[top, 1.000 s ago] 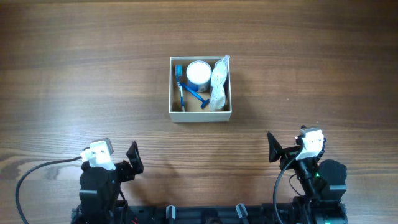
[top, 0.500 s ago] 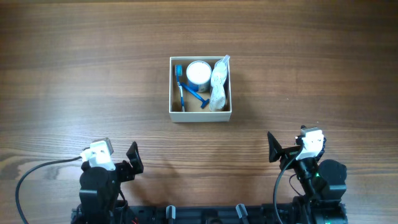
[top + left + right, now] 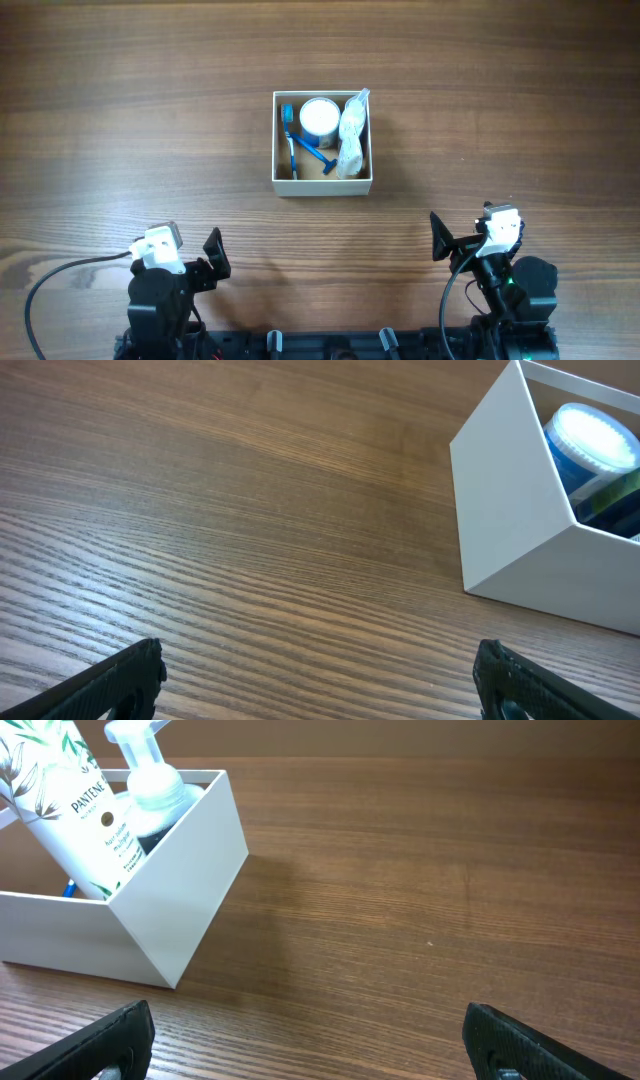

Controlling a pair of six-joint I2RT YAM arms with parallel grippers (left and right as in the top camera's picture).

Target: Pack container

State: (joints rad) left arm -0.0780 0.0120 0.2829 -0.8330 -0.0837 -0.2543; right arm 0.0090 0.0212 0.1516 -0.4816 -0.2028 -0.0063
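Note:
The container [image 3: 322, 185] is a square cream-walled cardboard box at the table's middle; it also shows in the left wrist view [image 3: 510, 530] and the right wrist view [image 3: 170, 900]. Inside lie a blue toothbrush [image 3: 290, 140], a blue razor [image 3: 318, 155], a round white jar [image 3: 320, 117] and clear-wrapped bottles [image 3: 352, 135]. A white Pantene tube [image 3: 70, 805] and a pump bottle [image 3: 150, 785] show above its wall. My left gripper [image 3: 320, 685] is open and empty near the front left. My right gripper [image 3: 310, 1040] is open and empty near the front right.
A black cable [image 3: 60, 275] loops from the left arm at the front left edge. The wooden table [image 3: 150, 130] surrounds the box on all sides.

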